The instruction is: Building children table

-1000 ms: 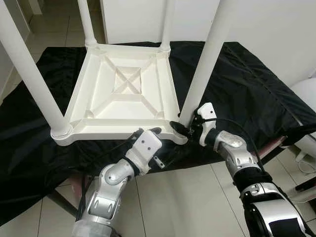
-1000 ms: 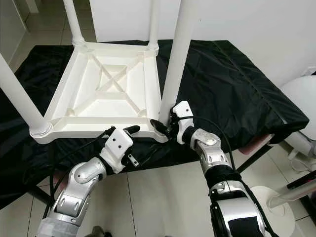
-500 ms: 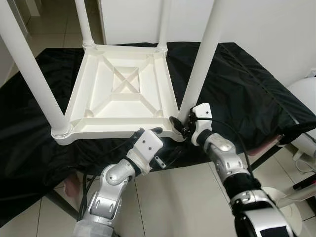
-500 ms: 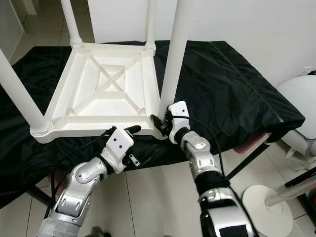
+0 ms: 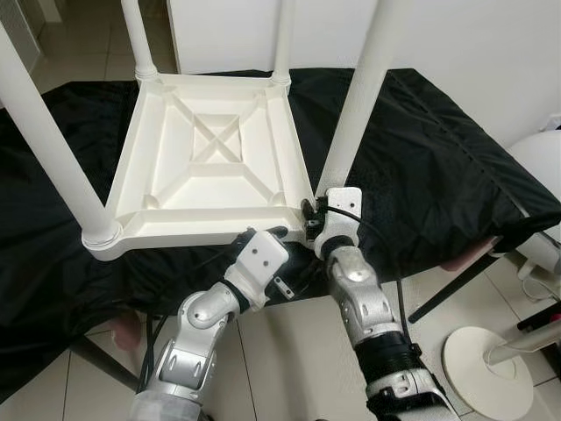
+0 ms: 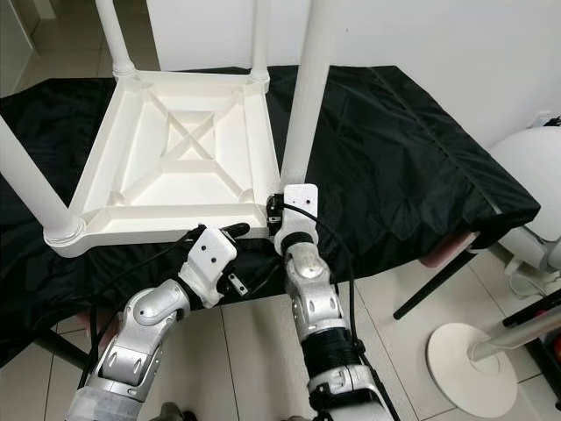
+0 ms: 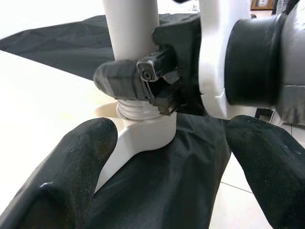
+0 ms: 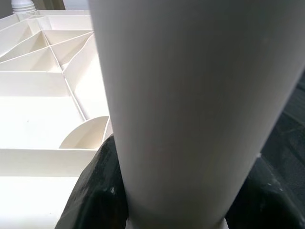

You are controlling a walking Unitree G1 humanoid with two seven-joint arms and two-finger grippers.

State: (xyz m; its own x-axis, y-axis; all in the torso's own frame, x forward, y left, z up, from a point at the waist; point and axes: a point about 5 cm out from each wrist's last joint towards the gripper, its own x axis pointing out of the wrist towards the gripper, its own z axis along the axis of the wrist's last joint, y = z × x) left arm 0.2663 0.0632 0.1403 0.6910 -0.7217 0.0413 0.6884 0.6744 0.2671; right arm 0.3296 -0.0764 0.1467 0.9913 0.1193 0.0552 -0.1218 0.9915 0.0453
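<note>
A white children's table (image 5: 210, 167) lies upside down on a black cloth, its legs standing up. My right gripper (image 5: 314, 215) is shut on the base of the near right leg (image 5: 355, 105), just above the corner socket. In the right wrist view that leg (image 8: 190, 105) stands between the black fingers (image 8: 95, 191). My left gripper (image 5: 272, 233) is open at the table's front edge, just left of that corner. In the left wrist view its fingertips (image 7: 71, 176) spread wide below the socket (image 7: 143, 133), with nothing between them.
The black cloth (image 5: 438, 158) covers a low stand whose dark leg (image 5: 447, 285) reaches the tiled floor. A round white base (image 5: 486, 373) sits on the floor at the right. The near left leg (image 5: 53, 149) and a far leg (image 5: 136, 39) rise beside the work area.
My right arm has swung left, so its forearm now comes up from below the corner while the gripper stays on the leg's base. The left arm has not moved. The camera shifted slightly.
</note>
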